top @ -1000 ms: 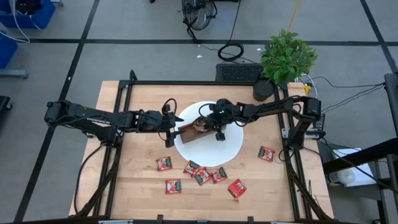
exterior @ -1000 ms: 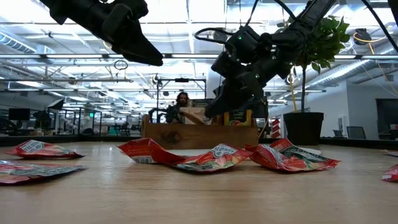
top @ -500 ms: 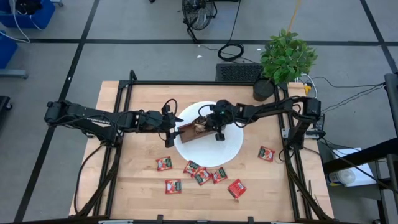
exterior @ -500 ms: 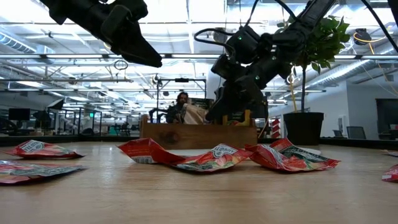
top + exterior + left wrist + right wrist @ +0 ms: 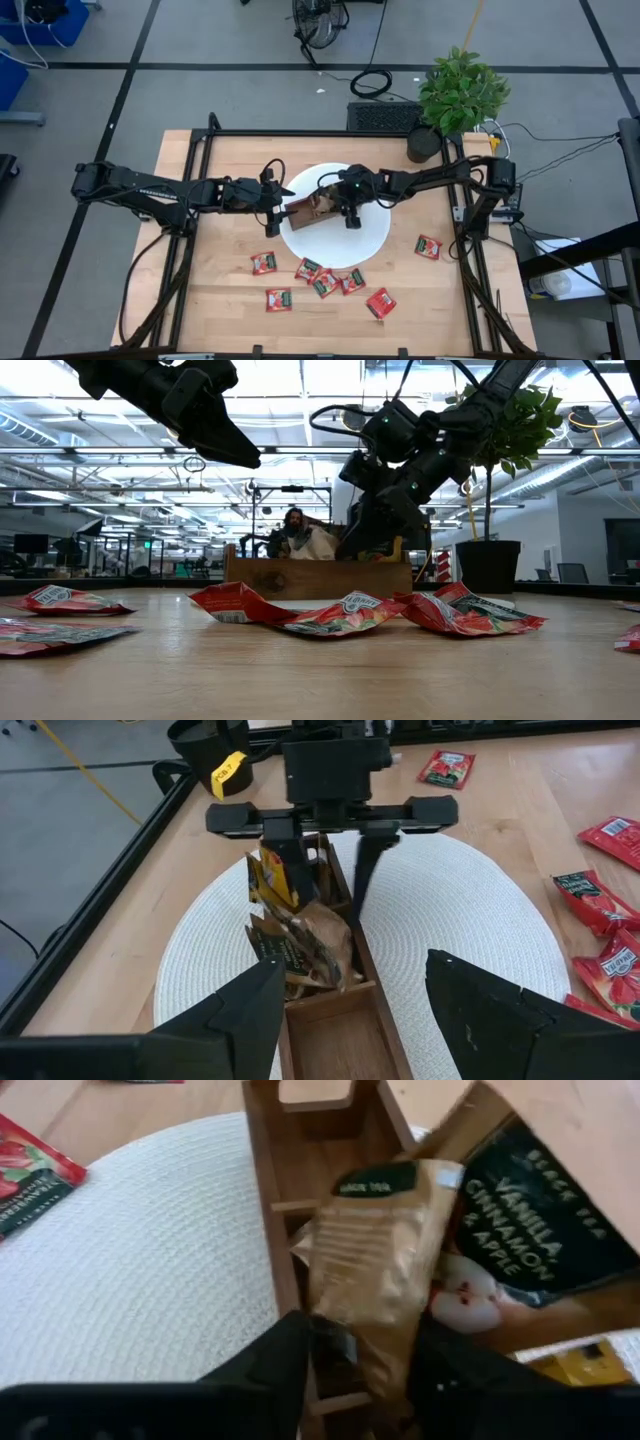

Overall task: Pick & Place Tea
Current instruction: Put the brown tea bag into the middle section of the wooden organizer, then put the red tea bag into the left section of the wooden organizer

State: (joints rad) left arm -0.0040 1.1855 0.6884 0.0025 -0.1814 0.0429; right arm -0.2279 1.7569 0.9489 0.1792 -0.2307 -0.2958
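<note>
Over the wooden tray (image 5: 305, 211) on the white mat (image 5: 365, 245), we see our right gripper (image 5: 327, 872) with jaws parted around a tan tea sachet (image 5: 375, 1260), apparently dropping it in, while our left gripper (image 5: 272, 201) waits beside, jaws wide and empty.

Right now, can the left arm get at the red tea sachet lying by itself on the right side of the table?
Probably not easily. The left gripper hovers open at the wooden tray's left end, and that lone red sachet lies far across the table, with the tray and the right gripper in between. The right arm sits nearer.
</note>
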